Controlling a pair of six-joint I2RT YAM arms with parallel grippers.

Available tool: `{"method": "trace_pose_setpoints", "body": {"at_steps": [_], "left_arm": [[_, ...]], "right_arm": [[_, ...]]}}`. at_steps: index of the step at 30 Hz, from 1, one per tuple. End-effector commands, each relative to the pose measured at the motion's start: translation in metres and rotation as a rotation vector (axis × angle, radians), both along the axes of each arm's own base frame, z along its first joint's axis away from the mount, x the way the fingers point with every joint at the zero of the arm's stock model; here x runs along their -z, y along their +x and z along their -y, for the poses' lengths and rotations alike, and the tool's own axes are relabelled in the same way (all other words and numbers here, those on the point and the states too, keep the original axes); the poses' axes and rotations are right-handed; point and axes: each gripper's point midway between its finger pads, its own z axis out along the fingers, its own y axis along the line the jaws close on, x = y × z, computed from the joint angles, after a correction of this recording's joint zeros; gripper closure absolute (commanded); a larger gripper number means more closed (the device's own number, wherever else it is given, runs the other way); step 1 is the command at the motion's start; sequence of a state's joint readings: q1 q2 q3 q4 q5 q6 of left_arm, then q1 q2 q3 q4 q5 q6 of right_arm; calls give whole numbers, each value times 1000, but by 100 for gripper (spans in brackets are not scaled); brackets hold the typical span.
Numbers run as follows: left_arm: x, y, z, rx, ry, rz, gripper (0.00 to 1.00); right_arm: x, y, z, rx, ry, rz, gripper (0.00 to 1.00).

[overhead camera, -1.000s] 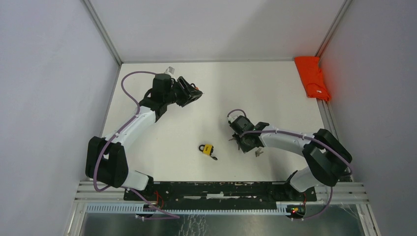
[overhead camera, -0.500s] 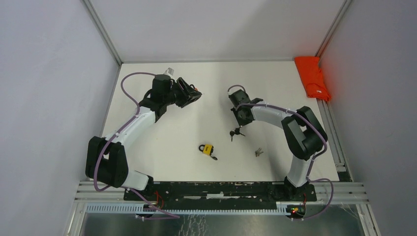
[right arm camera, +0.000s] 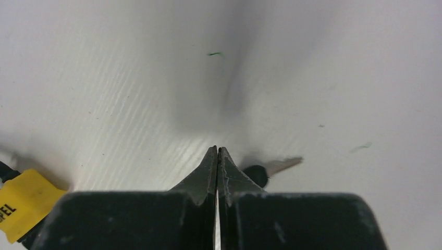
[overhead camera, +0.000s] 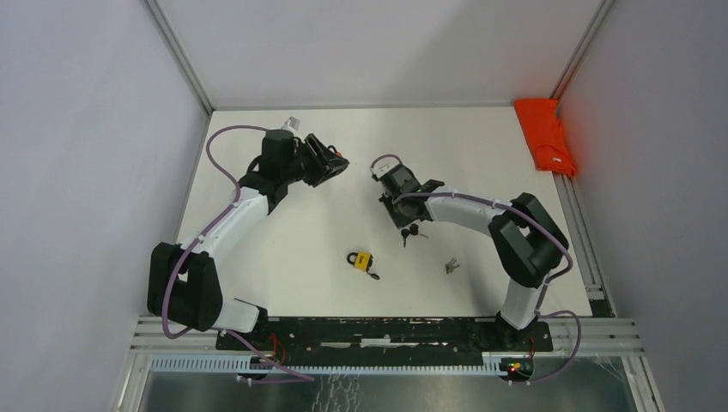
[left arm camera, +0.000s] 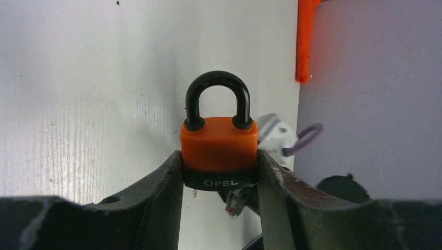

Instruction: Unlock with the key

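Since a moment ago: leftward swing of right gripper (right arm camera: 217,151), pinched shut, key (right arm camera: 260,174) just beside tips. Orange padlock (left arm camera: 219,143) clamped in left gripper (left arm camera: 219,161).

an orange cloth (overhead camera: 543,136) is seen bunched at the far right edge of the white table (overhead camera: 481,146), laid against the aluminium rail (overhead camera: 573,215) on that side. in the left wrist view it is shown as an orange strip (left arm camera: 304,41) where table and wall meet. the table is enclosed by pale grey walls (overhead camera: 86,172). a small pale part of the left arm's wrist is found near the far left corner.
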State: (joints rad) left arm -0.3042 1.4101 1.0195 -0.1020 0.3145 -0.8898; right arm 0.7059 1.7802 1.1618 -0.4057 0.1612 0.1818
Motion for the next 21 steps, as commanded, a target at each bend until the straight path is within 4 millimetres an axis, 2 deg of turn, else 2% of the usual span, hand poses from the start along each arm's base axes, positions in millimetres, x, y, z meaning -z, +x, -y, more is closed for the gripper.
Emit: {"method": "trace_pose_setpoints", "body": {"at_steps": [1, 4, 8, 14, 18, 20, 21], "left_arm": [[-31, 3, -3, 5, -4, 125, 98], [-34, 3, -6, -3, 7, 132, 98], [-36, 4, -8, -6, 11, 138, 98], [-38, 4, -7, -1, 7, 139, 98], [-40, 4, -8, -1, 4, 146, 98], [-41, 4, -7, 1, 2, 149, 98], [-41, 4, -7, 1, 3, 149, 98]], "right_arm": [[19, -5, -18, -42, 23, -56, 100], [26, -15, -15, -45, 26, -79, 100], [30, -37, 1, -54, 6, -98, 100], [29, -77, 48, -29, -58, -112, 100], [17, -90, 70, -7, -80, -82, 100], [-1, -87, 69, -2, -56, -39, 99], [-9, -84, 67, -3, -39, -16, 95]]}}
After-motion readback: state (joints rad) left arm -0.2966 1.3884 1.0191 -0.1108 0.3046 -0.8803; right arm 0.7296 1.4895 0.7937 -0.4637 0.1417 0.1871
